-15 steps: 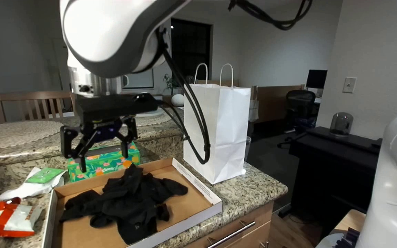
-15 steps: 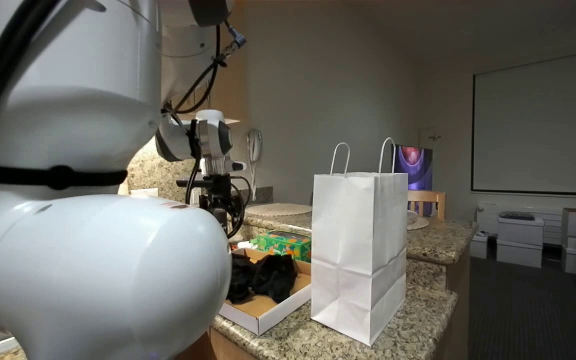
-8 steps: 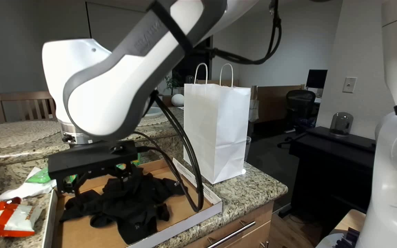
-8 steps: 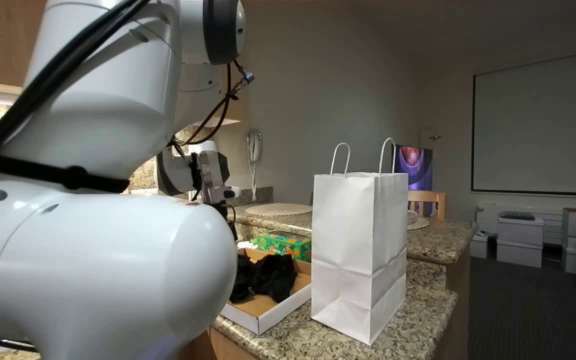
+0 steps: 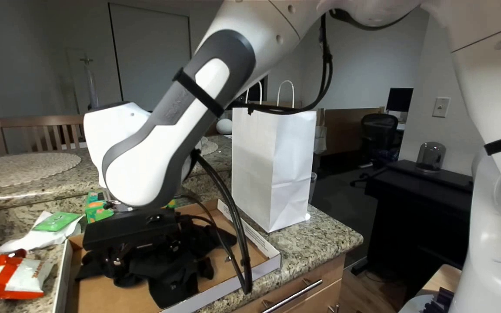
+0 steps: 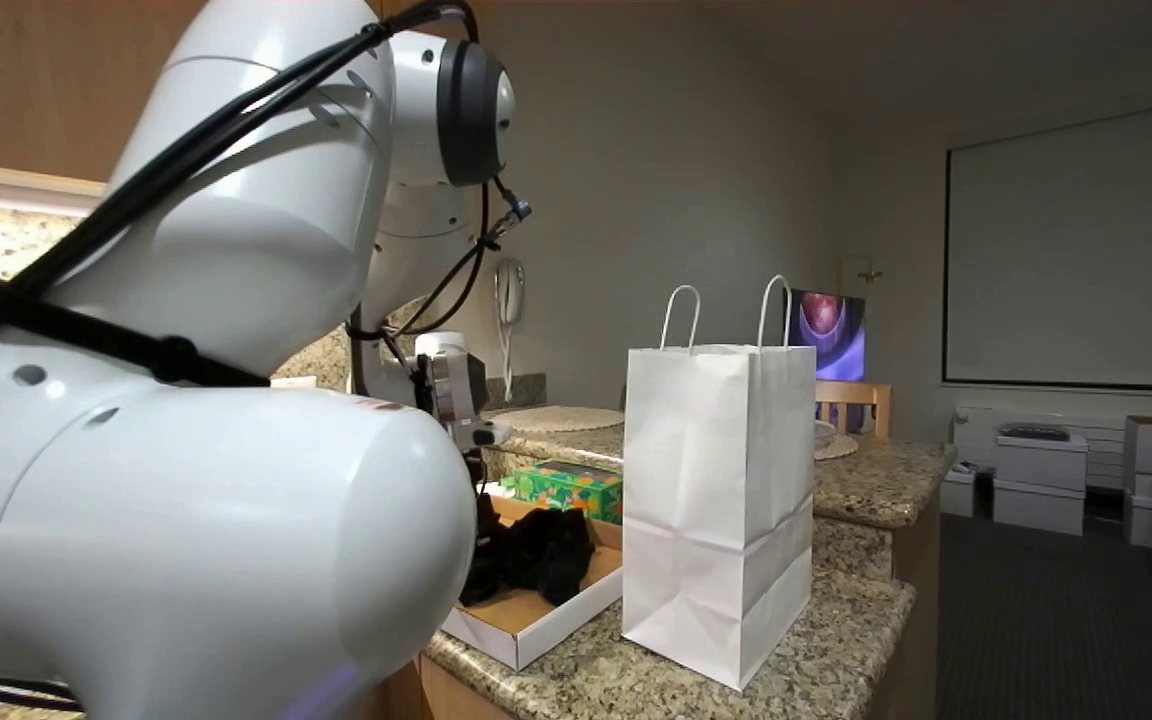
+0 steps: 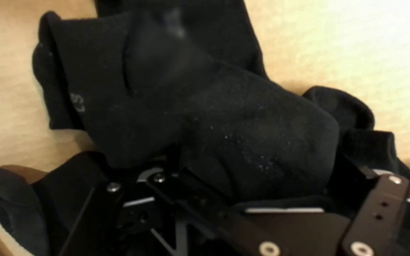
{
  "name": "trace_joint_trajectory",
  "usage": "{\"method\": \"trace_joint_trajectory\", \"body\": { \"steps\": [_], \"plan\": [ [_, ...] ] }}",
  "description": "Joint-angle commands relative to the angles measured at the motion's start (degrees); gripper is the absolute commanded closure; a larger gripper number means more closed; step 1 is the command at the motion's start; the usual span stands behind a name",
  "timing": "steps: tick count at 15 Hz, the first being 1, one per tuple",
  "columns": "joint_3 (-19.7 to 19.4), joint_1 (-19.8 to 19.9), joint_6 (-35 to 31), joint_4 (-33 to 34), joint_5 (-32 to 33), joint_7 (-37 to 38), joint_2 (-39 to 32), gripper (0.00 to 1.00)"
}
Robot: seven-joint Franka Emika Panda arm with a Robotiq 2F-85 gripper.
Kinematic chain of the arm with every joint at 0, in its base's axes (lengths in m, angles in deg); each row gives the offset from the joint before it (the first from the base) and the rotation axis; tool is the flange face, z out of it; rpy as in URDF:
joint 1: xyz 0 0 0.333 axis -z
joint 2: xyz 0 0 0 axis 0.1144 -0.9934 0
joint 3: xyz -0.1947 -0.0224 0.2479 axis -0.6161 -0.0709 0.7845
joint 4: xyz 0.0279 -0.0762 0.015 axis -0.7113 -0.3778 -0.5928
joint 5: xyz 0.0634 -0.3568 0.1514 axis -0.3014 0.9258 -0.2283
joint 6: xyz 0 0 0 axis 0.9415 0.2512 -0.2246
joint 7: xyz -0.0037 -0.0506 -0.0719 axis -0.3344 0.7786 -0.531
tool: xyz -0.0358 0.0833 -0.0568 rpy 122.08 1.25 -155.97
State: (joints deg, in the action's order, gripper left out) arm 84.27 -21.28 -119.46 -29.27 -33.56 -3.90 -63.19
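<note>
The black clothes are heaped in a box on the surface, under the hand and to its left and right. The hand is spread wide; contact cannot be told.

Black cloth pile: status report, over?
Fingers open at black cloth pile; contact unclear. Pile crumpled inside cardboard tray. Possible snag: tray rim; white bag stands clear of fingers.

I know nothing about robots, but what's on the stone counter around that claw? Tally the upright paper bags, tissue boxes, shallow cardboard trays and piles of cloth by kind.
White paper bag: 1
Floral tissue box: 1
Shallow cardboard tray: 1
Black cloth pile, in the tray: 1 (its separate pieces can't be counted)
Total: 4
</note>
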Motion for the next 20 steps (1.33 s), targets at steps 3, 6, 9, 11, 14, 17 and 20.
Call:
{"method": "trace_joint_trajectory", "body": {
  "steps": [3,6,9,11,14,17,20],
  "plan": [
    [-0.3,-1.0,0.0,1.7,-5.2,0.9,-1.7,0.41],
    [-0.1,-0.9,0.1,1.6,-6.9,0.7,-0.8,0.60],
    [0.8,-0.4,0.4,2.3,-9.2,-0.6,-1.0,0.79],
    [1.7,0.0,-0.1,2.2,-11.4,-1.5,-1.0,0.88],
    [3.1,-0.2,0.8,1.4,-13.7,-2.7,1.6,0.92],
    [3.3,-1.6,4.5,0.8,-11.9,-1.0,7.1,0.88],
    [3.8,-2.1,10.9,1.3,-10.4,-0.2,14.1,0.88]
  ]
}}
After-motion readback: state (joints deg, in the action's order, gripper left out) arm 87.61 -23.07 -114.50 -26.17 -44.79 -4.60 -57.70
